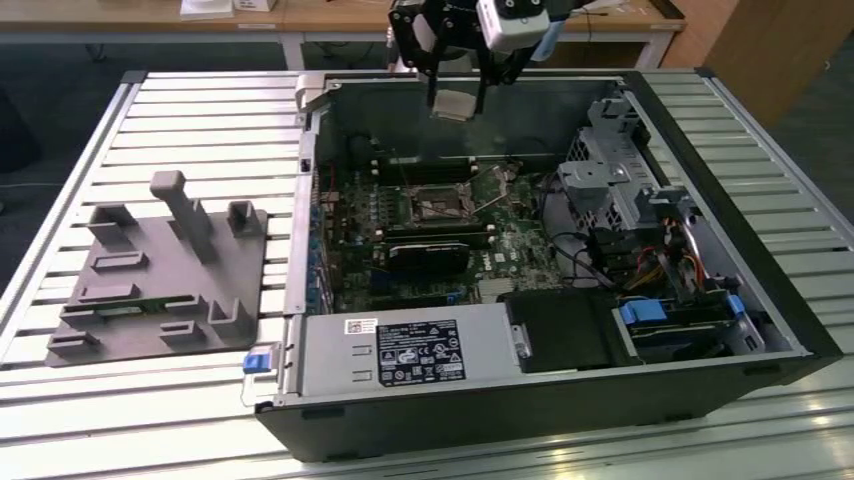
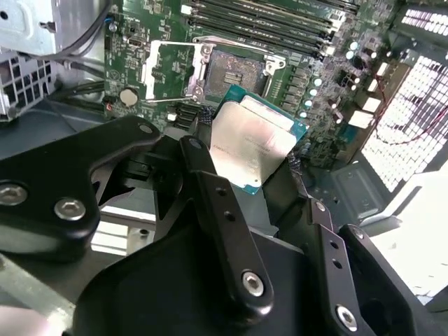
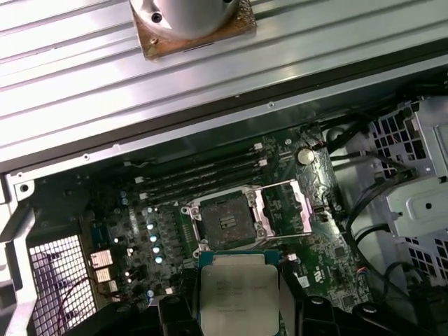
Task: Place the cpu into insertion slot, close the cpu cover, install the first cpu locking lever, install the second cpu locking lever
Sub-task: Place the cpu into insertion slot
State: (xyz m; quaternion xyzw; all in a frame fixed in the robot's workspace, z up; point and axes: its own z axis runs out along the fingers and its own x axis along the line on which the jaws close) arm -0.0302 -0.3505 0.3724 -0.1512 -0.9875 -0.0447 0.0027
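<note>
**Exterior view.** The gripper [image 1: 454, 92] hangs over the far part of an open computer case [image 1: 747, 300], which lies on its side on a slatted metal table [image 1: 200, 120].

**Tool state.** Its two black fingers [image 2: 210, 189] press against opposite edges of the cpu [image 2: 252, 143]. They pinch it with the dull grey metal top turned toward both wrist cameras.

**Position of the cpu.** It is held in the air above the green circuit board [image 1: 514, 260] and is apart from it.

**Socket.** The insertion slot [image 3: 224, 220] lies uncovered, with its dark centre exposed inside the silvery rim. In the first wrist view it sits between the held cpu and the long black memory slots [image 3: 203, 175]. The cpu cover [image 3: 283, 206] is swung open to one side of the slot and joined to it along one edge.

**Surroundings, exterior view.**
- A grey moulded holder [image 1: 160, 270] rests on the table to the exterior view's left of the case, well apart from the gripper.
- A labelled power supply [image 1: 400, 352] occupies the near corner of the case.
- A drive cage [image 1: 607, 180] stands on the exterior view's right of the board.
</note>
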